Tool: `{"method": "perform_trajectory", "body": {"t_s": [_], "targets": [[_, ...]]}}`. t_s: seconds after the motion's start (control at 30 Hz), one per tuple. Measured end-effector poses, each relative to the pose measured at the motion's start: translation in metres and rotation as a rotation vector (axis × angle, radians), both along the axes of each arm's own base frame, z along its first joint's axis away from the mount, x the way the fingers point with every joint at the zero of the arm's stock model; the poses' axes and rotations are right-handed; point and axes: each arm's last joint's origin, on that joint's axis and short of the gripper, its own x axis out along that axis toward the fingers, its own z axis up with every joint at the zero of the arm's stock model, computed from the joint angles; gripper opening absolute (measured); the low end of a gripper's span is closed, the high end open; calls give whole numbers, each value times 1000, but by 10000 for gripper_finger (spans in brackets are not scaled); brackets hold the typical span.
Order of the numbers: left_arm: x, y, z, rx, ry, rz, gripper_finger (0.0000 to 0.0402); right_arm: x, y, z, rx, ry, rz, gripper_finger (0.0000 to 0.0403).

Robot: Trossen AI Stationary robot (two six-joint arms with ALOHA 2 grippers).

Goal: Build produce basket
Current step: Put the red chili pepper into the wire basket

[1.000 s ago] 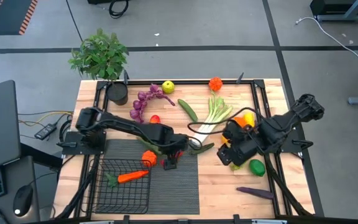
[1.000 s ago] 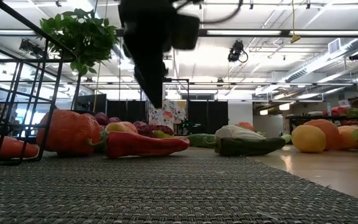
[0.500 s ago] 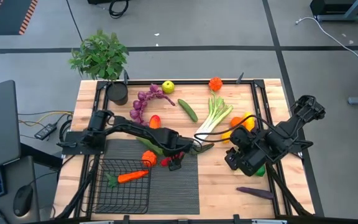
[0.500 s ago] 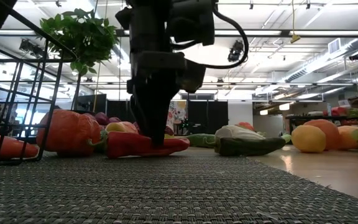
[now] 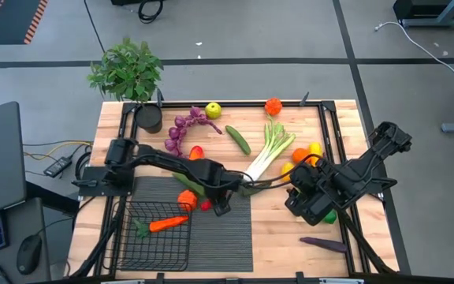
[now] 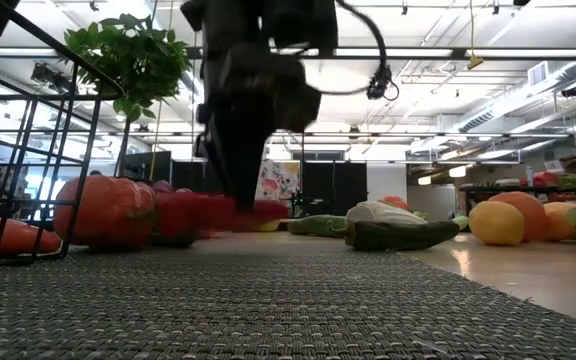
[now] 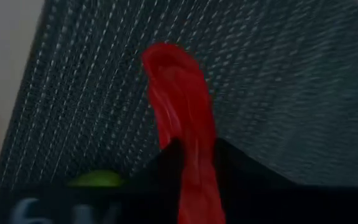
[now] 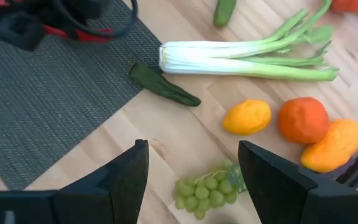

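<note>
A long red pepper [image 7: 178, 99] lies on the dark ribbed mat [image 5: 211, 237], and my left gripper [image 5: 221, 207] is shut on it, just right of the black wire basket [image 5: 160, 246]. A carrot [image 5: 165, 224] is in the basket. An orange pepper [image 5: 187, 199] sits by the basket's far corner. My right gripper [image 8: 194, 180] hangs open above green grapes [image 8: 209, 191], touching nothing. Beside it on the wood lie a leek [image 8: 241, 59], a lemon [image 8: 247, 117] and an orange [image 8: 303, 119]. My left gripper pinches the red pepper between its two fingers, about the middle of its length [image 7: 188, 155]. The fingers come from above, pointing down, and lie across the pepper. In the low view the pepper [image 6: 208, 212] is level, low over the mat; whether it is clear I cannot tell.
Purple grapes [image 5: 184, 130], a green apple [image 5: 213, 110], a cucumber [image 5: 238, 139] and a small orange fruit [image 5: 273, 106] lie along the far side. A dark green pepper [image 8: 160, 84] lies at the mat's edge, an eggplant [image 5: 324, 244] near the front right, a potted plant [image 5: 128, 71] at the far left corner.
My left gripper has come down over the red pepper, rolled at the wrist and shut on it. The pepper, lying still on the mat before, now shows blurred and slightly higher in the low view. My right gripper has drifted a little toward the near edge, staying open.
</note>
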Motion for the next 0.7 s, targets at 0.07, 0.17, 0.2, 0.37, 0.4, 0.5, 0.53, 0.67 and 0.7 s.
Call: {"method": "perform_trajectory", "body": {"t_s": [0.07, 0.17, 0.2, 0.37, 0.4, 0.5, 0.53, 0.67, 0.7], "targets": [[-3, 0, 13, -12, -36, 24, 52, 0, 0, -2, -12, 1, -4, 252], [-8, 2, 37, -26, -108, 38, 39, 0, -1, -5, -23, 1, -14, 252], [-11, 3, 46, -29, -130, 39, 37, 0, -1, -6, -29, -1, -15, 252], [-32, 6, 94, -46, -260, 31, 41, 1, -1, -5, -50, -23, -26, 252], [-38, 7, 102, -47, -278, 26, 41, 1, -1, -5, -53, -30, -33, 252], [-59, 7, 130, -50, -334, 3, 31, 1, -2, -5, -63, -54, -52, 252], [-67, 7, 140, -54, -360, -1, 25, 1, -2, -5, -63, -60, -60, 252], [-101, 4, 168, -73, -384, -13, 6, 2, -3, -5, -63, -70, -81, 252], [-109, 4, 174, -82, -389, -12, 4, 2, -4, -5, -61, -72, -90, 252]]}}
